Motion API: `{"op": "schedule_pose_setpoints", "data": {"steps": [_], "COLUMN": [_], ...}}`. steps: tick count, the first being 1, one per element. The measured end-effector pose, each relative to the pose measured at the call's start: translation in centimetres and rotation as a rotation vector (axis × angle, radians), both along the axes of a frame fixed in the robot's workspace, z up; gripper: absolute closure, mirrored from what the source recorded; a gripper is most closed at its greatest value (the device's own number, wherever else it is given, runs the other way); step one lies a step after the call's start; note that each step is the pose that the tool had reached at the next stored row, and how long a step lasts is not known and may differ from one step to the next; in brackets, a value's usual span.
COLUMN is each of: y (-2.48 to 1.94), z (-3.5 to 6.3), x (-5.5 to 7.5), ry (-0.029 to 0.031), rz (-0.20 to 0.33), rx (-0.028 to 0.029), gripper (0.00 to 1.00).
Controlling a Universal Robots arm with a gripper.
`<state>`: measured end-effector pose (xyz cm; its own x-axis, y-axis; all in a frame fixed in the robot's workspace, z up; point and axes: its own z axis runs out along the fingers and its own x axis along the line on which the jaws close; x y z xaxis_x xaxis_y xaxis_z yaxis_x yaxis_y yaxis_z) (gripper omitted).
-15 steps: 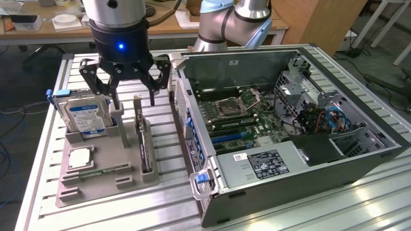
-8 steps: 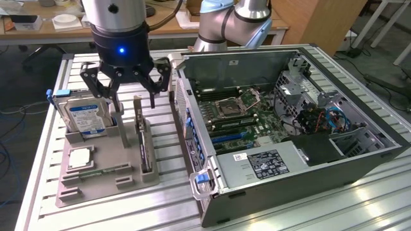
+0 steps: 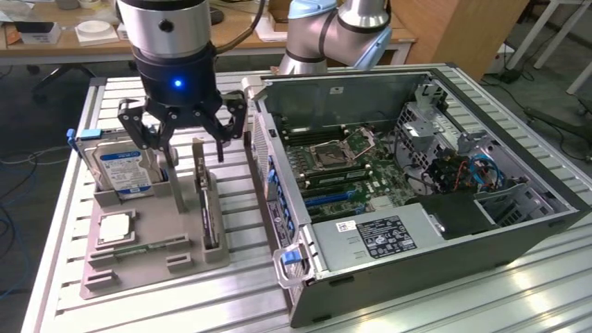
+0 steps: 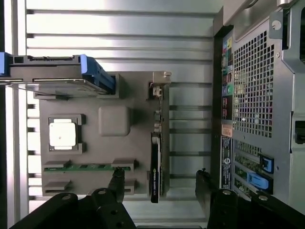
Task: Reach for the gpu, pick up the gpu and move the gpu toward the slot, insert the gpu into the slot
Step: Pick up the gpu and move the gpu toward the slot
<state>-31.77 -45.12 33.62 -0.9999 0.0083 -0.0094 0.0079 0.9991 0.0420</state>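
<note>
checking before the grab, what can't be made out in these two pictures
graphics card: wrist view sees it edge-on, so its faces are hidden
card slot: exterior view, too small to see inside it
hard drive: exterior view, a finger of the open pincer covers part of it
power supply label: exterior view, print too small to read

Slatted metal table (image 3: 518, 298) up front — wooden desk (image 3: 93, 50) and grey floor (image 3: 28, 121) behind.
</note>
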Motion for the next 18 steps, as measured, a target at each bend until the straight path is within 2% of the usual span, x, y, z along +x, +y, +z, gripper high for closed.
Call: {"op": "schedule_pose_setpoints", "data": {"steps": [18], "y": [-0.34], "z": [-3.25], "x": [0.0], "ry": [0.0024], "rz": [0.014], "rx": [0.0], "gripper": [0.29]}}
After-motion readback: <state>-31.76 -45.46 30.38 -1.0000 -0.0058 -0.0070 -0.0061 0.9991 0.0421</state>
